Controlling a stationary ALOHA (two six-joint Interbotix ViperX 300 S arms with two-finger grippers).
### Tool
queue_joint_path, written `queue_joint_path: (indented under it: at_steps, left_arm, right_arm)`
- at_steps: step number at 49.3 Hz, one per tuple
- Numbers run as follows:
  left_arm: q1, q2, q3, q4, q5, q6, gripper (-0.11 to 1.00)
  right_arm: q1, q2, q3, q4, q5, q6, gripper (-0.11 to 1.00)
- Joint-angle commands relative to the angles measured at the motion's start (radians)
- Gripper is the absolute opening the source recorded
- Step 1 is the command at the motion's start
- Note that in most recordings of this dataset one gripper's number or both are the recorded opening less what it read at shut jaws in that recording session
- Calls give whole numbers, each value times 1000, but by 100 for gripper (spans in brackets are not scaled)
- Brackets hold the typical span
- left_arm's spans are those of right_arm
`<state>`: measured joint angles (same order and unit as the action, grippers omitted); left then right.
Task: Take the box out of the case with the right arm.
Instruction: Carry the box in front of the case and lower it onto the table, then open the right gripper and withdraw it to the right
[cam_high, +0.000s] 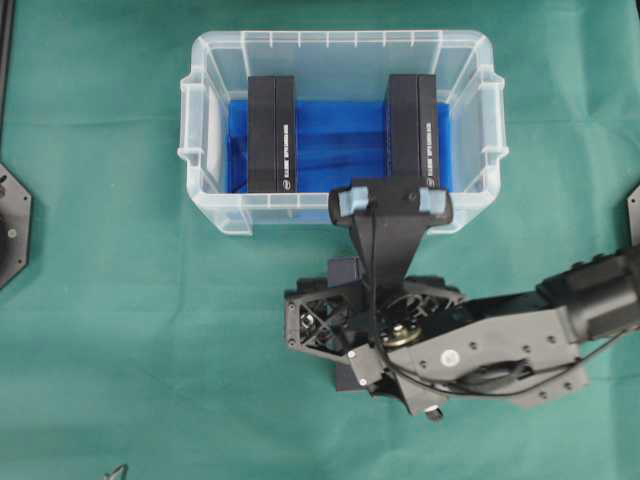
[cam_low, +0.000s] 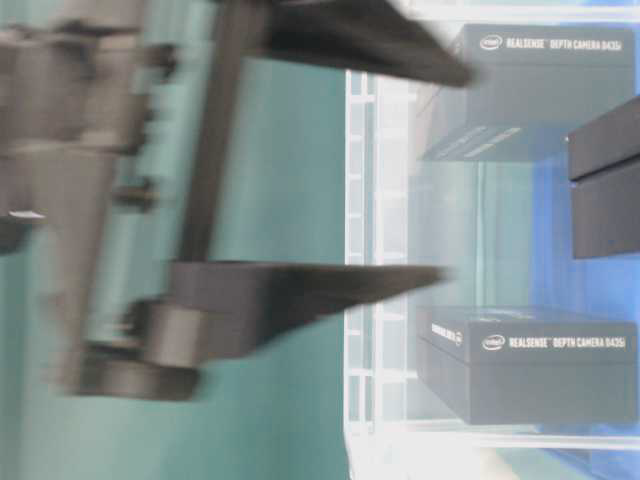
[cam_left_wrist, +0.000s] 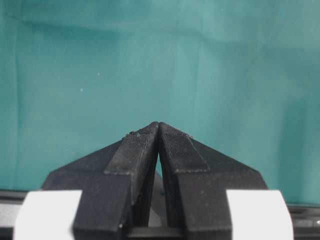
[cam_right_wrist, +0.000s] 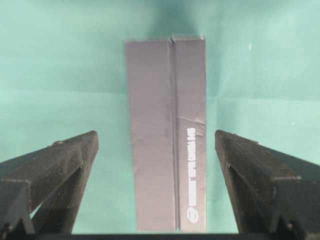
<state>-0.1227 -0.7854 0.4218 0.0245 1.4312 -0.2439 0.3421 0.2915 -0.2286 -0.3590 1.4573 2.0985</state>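
A dark grey box with white print lies on the green cloth, outside the case. My right gripper hangs over it, open, with green cloth showing between the box and each finger. From overhead the right arm covers most of this box; only its dark ends show, one just in front of the case and one below the gripper. In the blurred table-level view the right gripper is spread wide. My left gripper is shut with its tips touching, nothing in it, over bare cloth.
Two more black boxes stand on edge in the case on its blue bottom, one left and one right. The case's front wall is just beyond the right wrist. A black arm base sits at the left edge.
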Motion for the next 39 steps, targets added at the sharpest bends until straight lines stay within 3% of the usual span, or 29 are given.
queue_joint_path:
  at_steps: [1, 14, 30, 39]
  left_arm:
    - [-2, 3, -12, 2, -5, -3, 2]
    - [-2, 5, -11, 2, -5, -3, 2]
    - [-2, 5, -11, 3, -5, -2, 2]
    - [-2, 3, -11, 2, -5, -2, 2]
  right_arm:
    - [3, -48, -91, -17, 78, -34, 92]
    - [3, -48, -233, -51, 256, -114, 92]
    - [3, -44, -232, -52, 259, -127, 92]
    - [46, -80, -179, -52, 334, -114, 92]
